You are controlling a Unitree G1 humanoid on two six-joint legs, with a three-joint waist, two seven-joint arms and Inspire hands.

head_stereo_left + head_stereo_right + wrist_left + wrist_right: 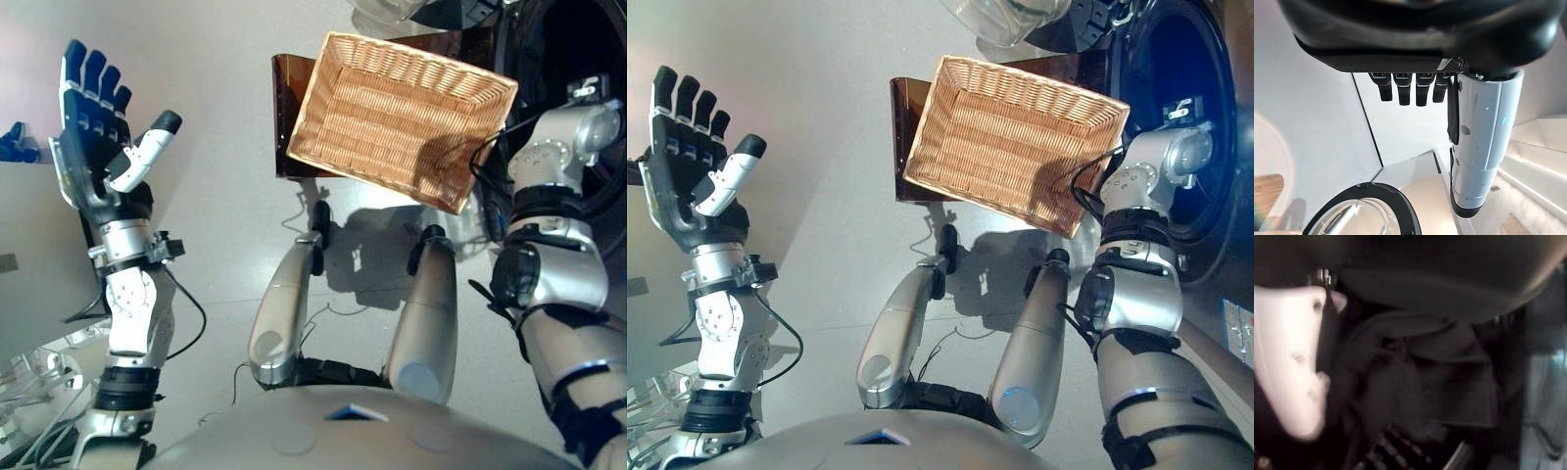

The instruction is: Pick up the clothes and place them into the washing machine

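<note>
1. Left hand at 10 o'clock, raised, fingers spread straight, holding nothing; idle.
2. Wicker basket at 12–1 o'clock, sitting on a brown stand; basket looks empty.
3. Right arm reaches past the basket into the washing machine drum at 2 o'clock. Right hand not visible in the eye views.
4. Right wrist view: dark cloth bunched just past the right hand. Its fingers are closed; can't tell whether on it.
5. Risks, my read: cloth snags on the fingers and drags back out on withdrawal; or the forearm clips the basket corner and knocks it off the stand.
</note>
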